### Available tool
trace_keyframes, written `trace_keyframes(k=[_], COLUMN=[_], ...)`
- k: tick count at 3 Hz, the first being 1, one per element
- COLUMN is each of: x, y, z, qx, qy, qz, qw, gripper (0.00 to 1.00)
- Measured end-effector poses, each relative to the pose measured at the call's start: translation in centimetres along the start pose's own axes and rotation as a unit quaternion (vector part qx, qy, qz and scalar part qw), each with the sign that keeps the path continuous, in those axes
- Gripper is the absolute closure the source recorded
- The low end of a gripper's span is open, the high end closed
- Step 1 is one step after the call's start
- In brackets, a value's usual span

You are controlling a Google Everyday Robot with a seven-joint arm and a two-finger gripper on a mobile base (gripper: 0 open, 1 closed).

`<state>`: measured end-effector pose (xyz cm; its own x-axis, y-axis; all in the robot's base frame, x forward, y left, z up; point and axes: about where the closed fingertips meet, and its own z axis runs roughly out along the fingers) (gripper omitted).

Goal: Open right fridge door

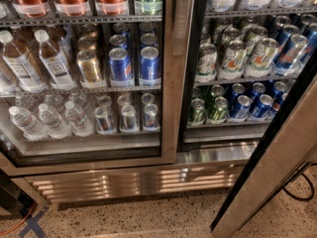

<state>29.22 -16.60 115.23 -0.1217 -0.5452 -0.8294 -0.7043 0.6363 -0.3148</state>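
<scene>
Gripper: outside the camera view; grip state not determinable, so no placements can be given relative to it.
Right fridge door (277,175): swung open, its steel frame slanting across the lower right.
Uncovered shelves (237,78): green and blue cans.
Left door (168,83): shut over water bottles (49,118).

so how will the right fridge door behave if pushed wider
The right fridge door, already ajar, probably swings as one rigid slab: wide steel frame. Likely heavy; its brushed face looks slippery. The hand is out of view.
</scene>
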Motion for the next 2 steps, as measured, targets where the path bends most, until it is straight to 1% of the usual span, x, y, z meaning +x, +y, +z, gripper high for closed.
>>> trace_keyframes(k=[1,2], x=[0.0,0.0], y=[0.0,0.0], z=[0.0,0.0], qx=[0.0,0.0], qy=[0.0,0.0], qz=[0.0,0.0], qw=[1.0,1.0], gripper=[0.23,0.23])
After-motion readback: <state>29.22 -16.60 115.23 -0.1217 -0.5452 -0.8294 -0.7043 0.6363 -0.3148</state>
